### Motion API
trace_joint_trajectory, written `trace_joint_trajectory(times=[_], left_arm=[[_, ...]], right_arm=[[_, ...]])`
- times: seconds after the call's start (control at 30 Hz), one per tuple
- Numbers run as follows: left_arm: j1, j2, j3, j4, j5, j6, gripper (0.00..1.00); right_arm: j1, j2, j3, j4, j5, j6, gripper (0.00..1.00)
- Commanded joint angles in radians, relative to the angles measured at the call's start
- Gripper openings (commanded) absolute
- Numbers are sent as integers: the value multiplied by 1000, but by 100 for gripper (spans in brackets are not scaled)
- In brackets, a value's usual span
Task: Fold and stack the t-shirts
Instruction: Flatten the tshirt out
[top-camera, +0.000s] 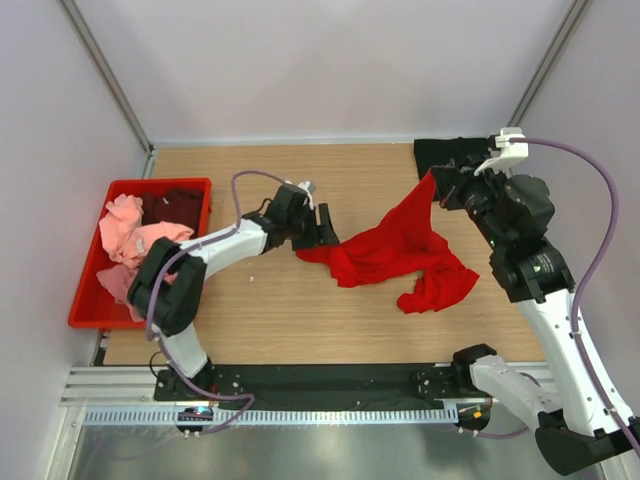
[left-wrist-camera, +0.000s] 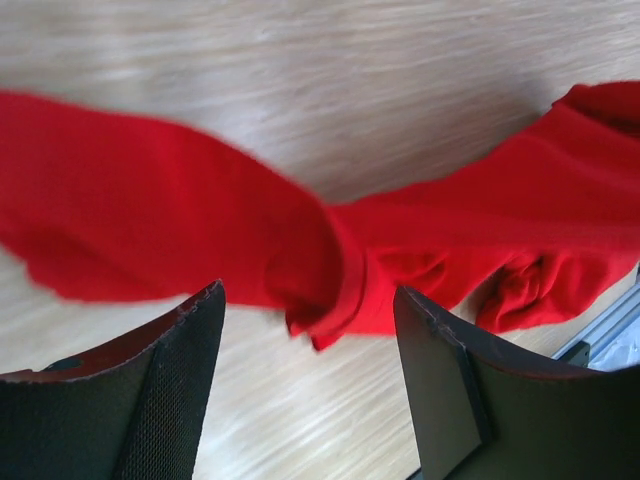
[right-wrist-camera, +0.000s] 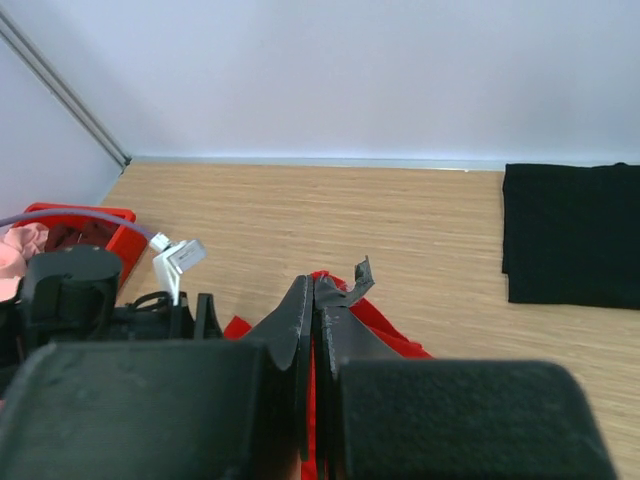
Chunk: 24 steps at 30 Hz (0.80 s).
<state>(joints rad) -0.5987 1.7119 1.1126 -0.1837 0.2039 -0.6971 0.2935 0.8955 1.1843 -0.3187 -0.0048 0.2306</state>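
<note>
Item: red t-shirt (top-camera: 390, 255), lying crumpled at centre right of the wooden table (top-camera: 250, 310) in the overhead view, with one corner drawn up toward the upper right. Right gripper (top-camera: 443, 188): fingers pressed together on that raised corner, a scrap of red cloth showing at the tips in its wrist view. Left gripper (top-camera: 325, 228): fingers standing well apart at the shirt's left edge, a bunched red fold showing between the pads (left-wrist-camera: 190, 340) in the wrist view; contact with the cloth could not be told. Step judged in hand: spreading the red shirt flat before folding. The next move likely called for the left fingers to settle and close on that near fold, then for the two arms to draw apart. Also present: black t-shirt (top-camera: 440, 152), laid flat in the upper right corner just behind the right gripper, a possible snag; red crate (top-camera: 160, 183) at the left edge, holding pink t-shirts (top-camera: 125, 235) and a dark maroon t-shirt (top-camera: 180, 205), well apart from the work.
</note>
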Motion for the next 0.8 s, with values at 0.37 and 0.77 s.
trace_joint_trajectory(times=[0.37,0.77], left_arm=[[4,51,285,-222,-16,5,0],[-35,-584,-406,-361,-99,-246,3]], right_arm=[[-14,100,56,-32,418,9,1],[-97,278,279,-376,531,15,1]])
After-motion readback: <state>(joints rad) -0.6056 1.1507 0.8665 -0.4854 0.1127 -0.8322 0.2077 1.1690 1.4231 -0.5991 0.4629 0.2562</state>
